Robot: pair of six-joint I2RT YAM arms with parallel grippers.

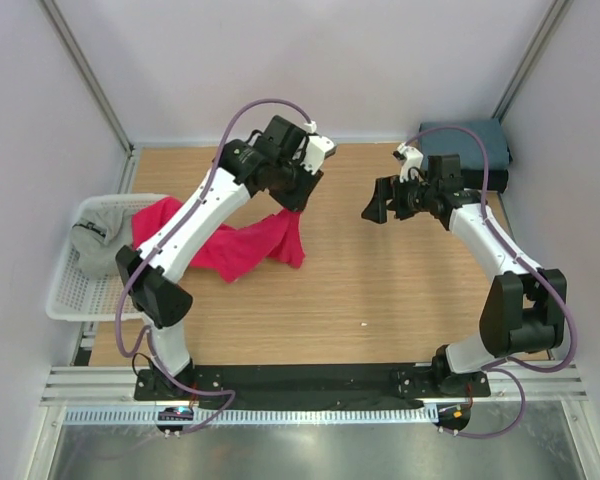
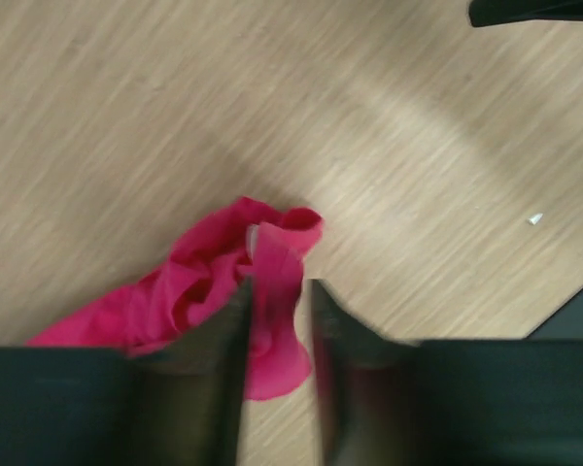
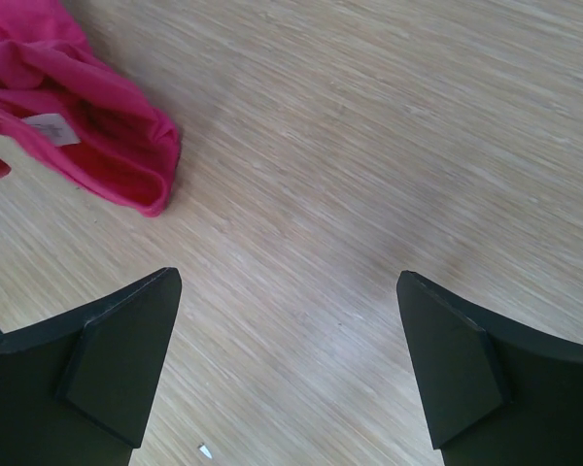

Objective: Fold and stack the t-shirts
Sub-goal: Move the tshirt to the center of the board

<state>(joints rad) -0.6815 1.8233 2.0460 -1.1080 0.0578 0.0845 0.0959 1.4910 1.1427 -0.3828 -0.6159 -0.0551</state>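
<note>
The crimson-red t-shirt (image 1: 242, 245) lies bunched on the wooden table, and one end of it is lifted. My left gripper (image 1: 292, 196) is shut on that raised end. In the left wrist view the cloth (image 2: 189, 291) sits pinched between the nearly closed fingers of the gripper (image 2: 277, 286). My right gripper (image 1: 376, 206) is open and empty above bare table, to the right of the shirt. In the right wrist view its jaws (image 3: 284, 282) stand wide apart, and the red shirt (image 3: 97, 146) with its white label is at the top left. The light grey t-shirt (image 1: 98, 238) lies in the basket. A folded slate-blue t-shirt (image 1: 460, 140) rests at the back right, with a dark layer under it.
A white mesh basket (image 1: 70, 295) stands at the table's left edge, with part of the red shirt draped over its rim. A small white speck (image 1: 366, 324) lies on the table near the front. Grey walls enclose the back and both sides.
</note>
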